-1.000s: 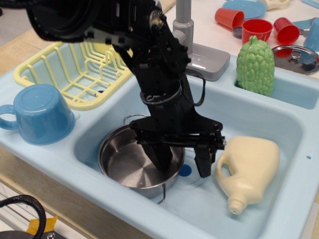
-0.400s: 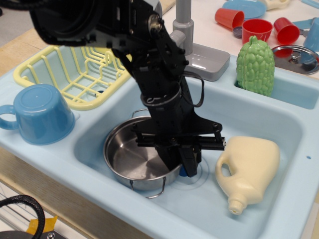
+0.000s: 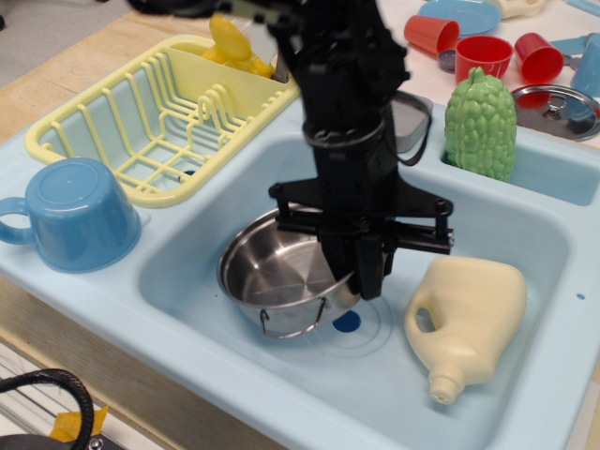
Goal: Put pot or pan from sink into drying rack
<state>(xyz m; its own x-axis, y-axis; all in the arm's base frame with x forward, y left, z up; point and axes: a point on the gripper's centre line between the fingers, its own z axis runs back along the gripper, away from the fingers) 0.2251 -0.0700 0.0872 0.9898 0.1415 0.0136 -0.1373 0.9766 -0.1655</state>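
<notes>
The shiny steel pot (image 3: 277,272) hangs tilted inside the light-blue sink (image 3: 487,202), lifted off its floor, its near wire handle dangling. My black gripper (image 3: 361,272) is shut on the pot's right rim, one finger inside and one outside. The dark-blue drain spot (image 3: 347,322) shows just below the pot. The pale yellow drying rack (image 3: 141,131) stands at the back left, up and left of the pot.
A cream jug (image 3: 469,314) lies on its side in the sink's right half. A blue cup (image 3: 75,214) sits upside down on the left ledge. A green knobbly bottle (image 3: 480,122), red cups (image 3: 483,54) and a grey tap base stand behind the sink.
The gripper closed on the pot's right rim, then lifted it off the sink floor and moved right. The pot now hangs tilted and the arm stands more upright.
</notes>
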